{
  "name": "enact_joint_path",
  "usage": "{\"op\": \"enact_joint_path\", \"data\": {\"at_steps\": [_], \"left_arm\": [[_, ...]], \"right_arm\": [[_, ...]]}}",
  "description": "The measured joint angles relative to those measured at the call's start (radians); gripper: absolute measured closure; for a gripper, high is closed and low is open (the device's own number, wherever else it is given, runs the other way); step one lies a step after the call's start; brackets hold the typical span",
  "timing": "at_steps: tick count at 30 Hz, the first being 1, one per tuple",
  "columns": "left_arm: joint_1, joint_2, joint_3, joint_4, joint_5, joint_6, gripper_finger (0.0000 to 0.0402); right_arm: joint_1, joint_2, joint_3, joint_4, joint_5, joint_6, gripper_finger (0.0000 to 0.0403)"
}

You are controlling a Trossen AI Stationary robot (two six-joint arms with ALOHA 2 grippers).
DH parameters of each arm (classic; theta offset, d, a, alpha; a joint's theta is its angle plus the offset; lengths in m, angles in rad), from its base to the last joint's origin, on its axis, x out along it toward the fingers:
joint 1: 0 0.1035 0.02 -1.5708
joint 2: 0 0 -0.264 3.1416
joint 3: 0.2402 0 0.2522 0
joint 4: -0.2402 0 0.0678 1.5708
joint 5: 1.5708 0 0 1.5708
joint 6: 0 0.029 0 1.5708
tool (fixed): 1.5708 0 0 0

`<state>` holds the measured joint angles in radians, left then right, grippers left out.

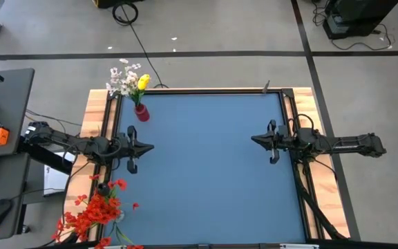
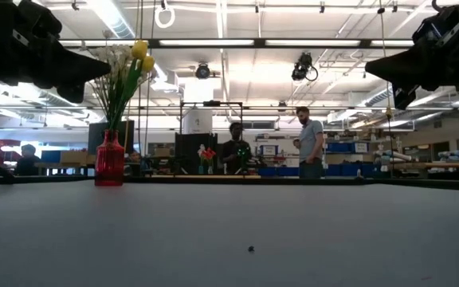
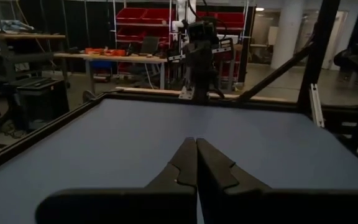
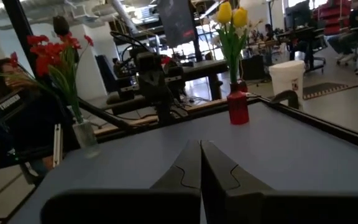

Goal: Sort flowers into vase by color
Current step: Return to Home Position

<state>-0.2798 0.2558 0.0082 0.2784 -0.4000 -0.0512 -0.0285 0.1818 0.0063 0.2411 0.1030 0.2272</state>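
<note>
Red vase [image 1: 141, 113], one, with two yellow tulips [image 4: 225, 12]; clear vase [image 4: 84, 134], one; left gripper [image 3: 196, 144], right gripper [image 4: 201, 145], both closed.

vase [image 1: 141, 112] at the table's [image 1: 213, 173] far left corner, flowers [image 1: 126, 77] in it, another bunch [image 1: 95, 211] at the near left corner

Bright, even light from ceiling strip lights [image 2: 213, 41]; blue surface [image 1: 206, 173] uniformly lit, shadows faint; low view backlit, left arm [image 2: 22, 40] and right arm [image 2: 437, 48] reading as black silhouettes; wrist views dimmer.
</note>
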Motion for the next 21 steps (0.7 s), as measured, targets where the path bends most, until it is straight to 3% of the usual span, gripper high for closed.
{"op": "enact_joint_path", "data": {"at_steps": [10, 21], "left_arm": [[-0.005, -0.104, 0.0, -0.099, -0.022, 0.024, 0.04], [-0.07, -0.251, -0.001, -0.212, -0.017, 0.051, 0.04]], "right_arm": [[0.0, -0.019, 0.0, -0.017, 0.004, -0.019, 0.04], [0.0, -0.153, 0.0, -0.153, 0.027, -0.051, 0.04]]}}
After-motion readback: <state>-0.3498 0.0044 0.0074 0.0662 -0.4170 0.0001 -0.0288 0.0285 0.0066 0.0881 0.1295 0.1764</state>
